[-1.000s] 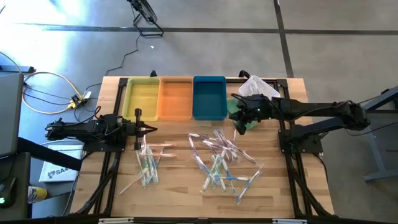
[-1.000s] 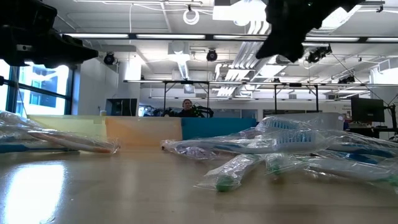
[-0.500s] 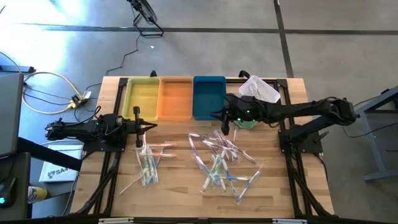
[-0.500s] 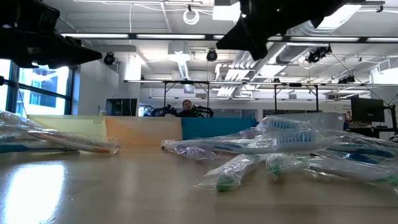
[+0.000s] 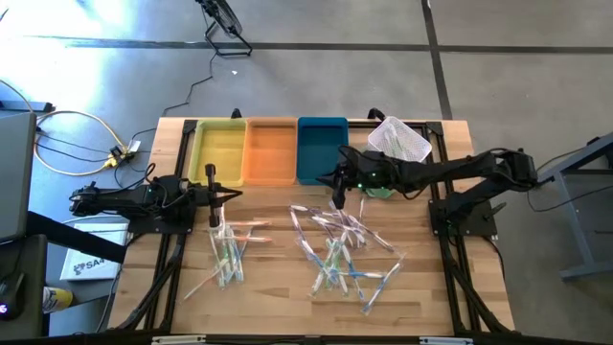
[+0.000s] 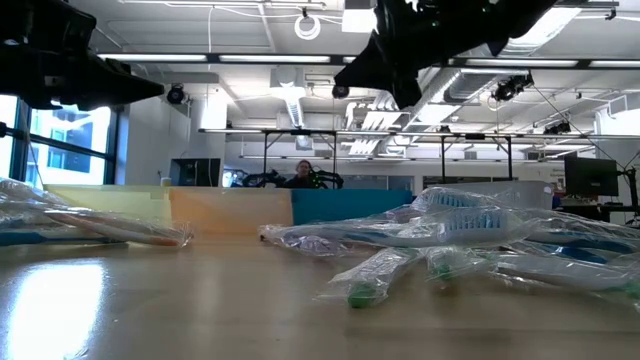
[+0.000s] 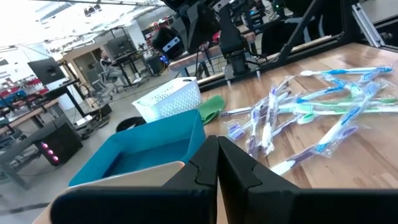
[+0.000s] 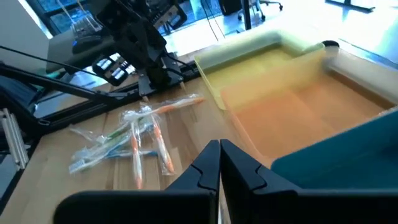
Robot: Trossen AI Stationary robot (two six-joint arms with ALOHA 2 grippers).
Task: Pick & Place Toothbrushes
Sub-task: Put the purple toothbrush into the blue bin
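The right gripper hangs above the table just in front of the blue tray, its two fingers pressed flat together with nothing between them, and the arm behind it stretches in from the right side. Under and ahead of it lies the larger heap of toothbrushes, wrapped in clear film, blue and green handles crossing one another in a loose tangle toward the middle of the wood. A smaller bunch of toothbrushes sits well apart on the left side, with orange and green handles (one orange one lies across the top of the bunch, pointing toward the middle). The left gripper waits above the table near that smaller bunch, fingers likewise closed and empty, its tip aimed toward the centre. Along the far edge the yellow tray, the orange tray and the blue one stand side by side, touching, and none of them shows a toothbrush inside. Beside the blue tray, on the right, a green cloth lies on the wood, and past that the white mesh basket rests at the far right corner.
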